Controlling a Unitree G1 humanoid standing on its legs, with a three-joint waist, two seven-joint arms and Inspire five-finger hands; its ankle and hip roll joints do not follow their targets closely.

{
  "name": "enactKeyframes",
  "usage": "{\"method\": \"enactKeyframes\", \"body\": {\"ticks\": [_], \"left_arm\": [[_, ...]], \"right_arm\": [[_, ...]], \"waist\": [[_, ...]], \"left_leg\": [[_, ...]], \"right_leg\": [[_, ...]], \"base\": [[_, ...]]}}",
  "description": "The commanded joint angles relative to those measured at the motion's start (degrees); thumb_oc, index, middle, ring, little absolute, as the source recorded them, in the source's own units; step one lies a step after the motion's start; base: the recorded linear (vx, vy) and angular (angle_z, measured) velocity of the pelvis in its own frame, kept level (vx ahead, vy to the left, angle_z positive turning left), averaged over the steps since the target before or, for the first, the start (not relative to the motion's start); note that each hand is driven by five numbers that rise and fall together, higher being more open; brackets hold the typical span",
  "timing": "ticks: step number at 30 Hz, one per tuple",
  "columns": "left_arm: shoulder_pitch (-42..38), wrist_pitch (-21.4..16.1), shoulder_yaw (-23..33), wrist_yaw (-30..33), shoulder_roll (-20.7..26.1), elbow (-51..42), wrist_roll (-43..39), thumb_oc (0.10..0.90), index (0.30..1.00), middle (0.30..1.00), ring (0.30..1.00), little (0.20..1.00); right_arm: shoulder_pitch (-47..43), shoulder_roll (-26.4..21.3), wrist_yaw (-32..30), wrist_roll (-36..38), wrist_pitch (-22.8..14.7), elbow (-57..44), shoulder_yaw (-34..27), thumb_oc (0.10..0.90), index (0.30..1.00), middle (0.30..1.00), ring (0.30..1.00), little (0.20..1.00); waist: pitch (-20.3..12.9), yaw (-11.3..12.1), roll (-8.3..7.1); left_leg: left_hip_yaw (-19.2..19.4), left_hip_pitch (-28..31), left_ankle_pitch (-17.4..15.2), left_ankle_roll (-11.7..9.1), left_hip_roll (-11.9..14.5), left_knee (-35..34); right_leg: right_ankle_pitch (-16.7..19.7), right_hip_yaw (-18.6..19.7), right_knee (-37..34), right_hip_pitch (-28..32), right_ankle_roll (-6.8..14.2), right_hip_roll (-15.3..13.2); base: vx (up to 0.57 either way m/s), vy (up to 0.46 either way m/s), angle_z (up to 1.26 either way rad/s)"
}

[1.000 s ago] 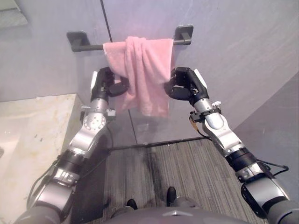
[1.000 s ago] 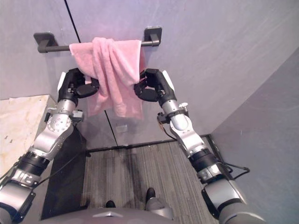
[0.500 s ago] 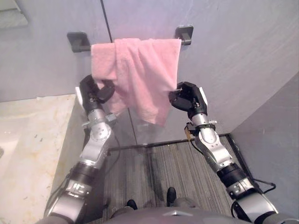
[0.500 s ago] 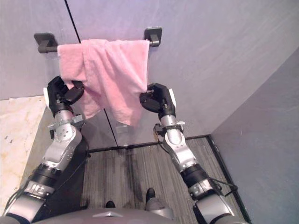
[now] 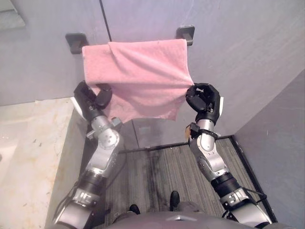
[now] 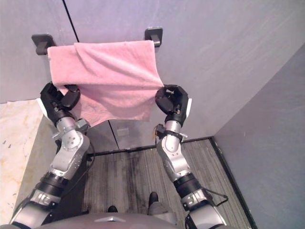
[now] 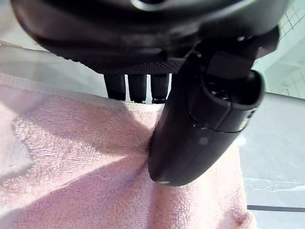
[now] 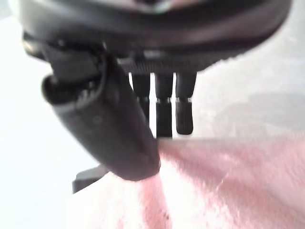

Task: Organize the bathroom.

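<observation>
The pink towel (image 5: 136, 78) hung over the dark wall-mounted towel bar (image 5: 185, 33), draped across nearly the whole span between the bar's two brackets. The left hand (image 5: 89, 98) pinched the towel's lower edge at one side, thumb pressed on the cloth with the fingers curled behind it, as its wrist view showed. The right hand (image 5: 204, 99) did the same at the opposite side edge, thumb and fingers closed on the terry. Between the two hands the cloth was drawn out wide, nearly flat.

Judged from this, the towel part of the tidying looked well advanced: the cloth was on the bar and spread. What seemed left was evening it out. A diagonal fold ran from the top near the left hand's side down toward the right hand, and the bottom hem sagged lower toward the left hand than by the right. After that, both hands would need to let go.

The towel was soft looped terry, thick and limp, with a flat woven band along the hem visible past the left hand's fingers (image 7: 138, 87). The bar was a slim matt black rod with blocky square brackets. The wall behind was smooth grey panelling, and below lay a ribbed, dark-striped floor mat (image 5: 157, 176).
</observation>
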Motion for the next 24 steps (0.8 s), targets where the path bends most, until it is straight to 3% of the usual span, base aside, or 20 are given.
{"method": "enactKeyframes", "body": {"ticks": [1, 4, 6, 7, 8, 17, 24], "left_arm": [[-3.36, -5.75, 1.32, 3.82, 2.27, -1.69, 3.61, 0.4, 0.3, 0.3, 0.3, 0.3], [-3.24, -5.88, 1.19, 3.29, 2.19, -1.72, 3.38, 0.4, 0.3, 0.3, 0.3, 0.3], [-3.16, -5.29, 1.09, 2.87, 2.19, -1.93, 3.74, 0.518, 0.476, 0.476, 0.476, 0.476], [-3.14, -5.04, 0.93, 2.81, 2.24, -1.97, 4.01, 0.595, 0.592, 0.592, 0.592, 0.592], [-3.05, -4.67, 0.84, 2.35, 2.43, -1.96, 4.0, 0.8, 0.9, 0.9, 0.9, 0.9], [1.55, -0.18, 1.71, -4.4, 3.53, -2.45, -1.49, 0.8, 0.9, 0.9, 0.9, 0.9], [8.26, 6.7, 2.15, -7.65, 3.89, -1.86, -2.54, 0.8, 0.9, 0.9, 0.9, 0.9]], "right_arm": [[-5.17, -0.41, -2.91, -2.02, -7.34, -4.21, -4.89, 0.4, 0.3, 0.3, 0.3, 0.3], [-5.03, -0.48, -2.01, -1.26, -6.66, -4.31, -4.49, 0.4, 0.3, 0.3, 0.3, 0.3], [-4.93, -0.61, -0.35, -0.12, -6.14, -4.45, -4.23, 0.402, 0.302, 0.302, 0.302, 0.302], [-4.86, -0.75, 0.44, 0.0, -5.85, -4.5, -4.11, 0.598, 0.596, 0.596, 0.596, 0.596], [-4.67, -0.97, 1.77, 0.04, -5.4, -4.41, -3.98, 0.8, 0.9, 0.9, 0.9, 0.9], [1.04, -3.29, 3.49, -4.67, -5.22, -5.59, -4.79, 0.8, 0.9, 0.9, 0.9, 0.9], [7.77, -5.79, 6.01, -9.09, -6.14, -6.1, -5.78, 0.8, 0.9, 0.9, 0.9, 0.9]], "waist": [[-3.4, 0.81, 1.61], [-3.49, 0.88, 1.51], [-3.5, 0.9, 1.46], [-3.51, 0.91, 1.45], [-3.52, 0.94, 1.41], [-3.26, 0.91, 1.32], [-2.41, 0.88, 1.4]], "left_leg": [[-1.68, 0.36, -3.83, 2.71, -1.86, 0.65], [-1.78, 0.25, -3.73, 2.68, -1.89, 0.62], [-1.81, 0.21, -3.72, 2.68, -1.91, 0.61], [-1.81, 0.2, -3.69, 2.68, -1.89, 0.6], [-1.81, 0.19, -3.65, 2.66, -1.86, 0.59], [-1.4, 0.05, -3.89, 2.9, -1.96, 0.8], [-1.14, -0.18, -4.1, 2.87, -1.82, 1.05]], "right_leg": [[-12.57, -0.83, 7.51, 0.82, 4.9, 0.25], [-12.54, -0.98, 7.43, 0.87, 4.84, 0.3], [-12.57, -1.05, 7.42, 0.88, 4.83, 0.31], [-12.56, -1.11, 7.44, 0.84, 4.8, 0.33], [-12.54, -1.19, 7.44, 0.81, 4.78, 0.34], [-12.53, -1.11, 7.57, 0.57, 4.84, 0.61], [-12.27, -0.57, 6.92, 0.51, 4.72, 1.22]], "base": [[0.0, 0.0, 0.0], [0.0, 0.0, 0.0], [0.0, 0.0, 0.0], [0.0, 0.0, 0.0], [0.0, 0.0, 0.0], [-0.04, -0.02, -0.01], [-0.1, -0.06, -0.03]]}}
